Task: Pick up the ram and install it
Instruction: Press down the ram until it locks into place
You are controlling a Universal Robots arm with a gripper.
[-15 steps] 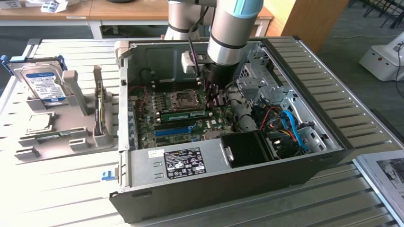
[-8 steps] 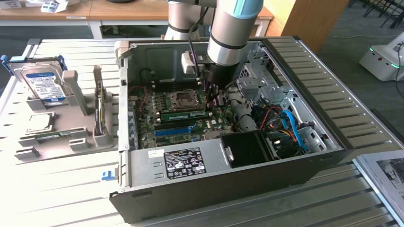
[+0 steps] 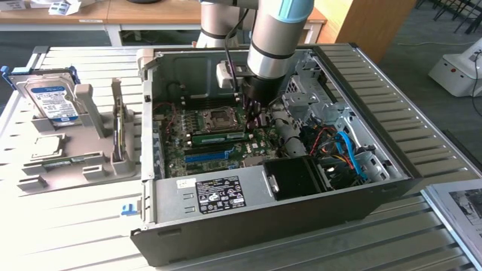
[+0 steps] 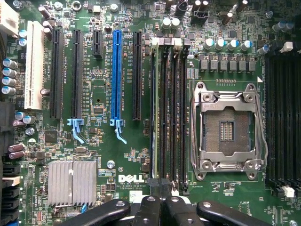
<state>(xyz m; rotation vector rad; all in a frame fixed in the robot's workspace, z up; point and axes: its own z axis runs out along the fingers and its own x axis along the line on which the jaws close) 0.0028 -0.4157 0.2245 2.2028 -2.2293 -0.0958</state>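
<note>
My arm reaches down into the open case (image 3: 286, 186), which lies on its side on the slatted surface (image 3: 75, 237). In the exterior view my end effector (image 3: 252, 116) hangs just above the motherboard (image 3: 226, 144), between the CPU socket (image 3: 220, 117) on that view's left and the metal drive cage (image 3: 305, 93) on its right. The ram (image 3: 218, 136) is a green stick lying along the memory slots just below my fingertips, seated on the board; I am not carrying it. My end effector is closed, its fingers pressed together with nothing between them. The wrist view adds the detail: the closed black fingers (image 4: 162, 209) meet over the end of the slot row, and the ram (image 4: 154, 113) shows edge-on as a thin pale-green strip standing in the slot beside the black ones, between the blue slot (image 4: 116, 77) and the socket (image 4: 228, 129). That view also picks out a ribbed heatsink (image 4: 71, 182). The exterior view alone takes in the stand (image 3: 75, 152) at its left, well apart from the case, with a hard drive (image 3: 53, 101) propped upright in it.
</note>
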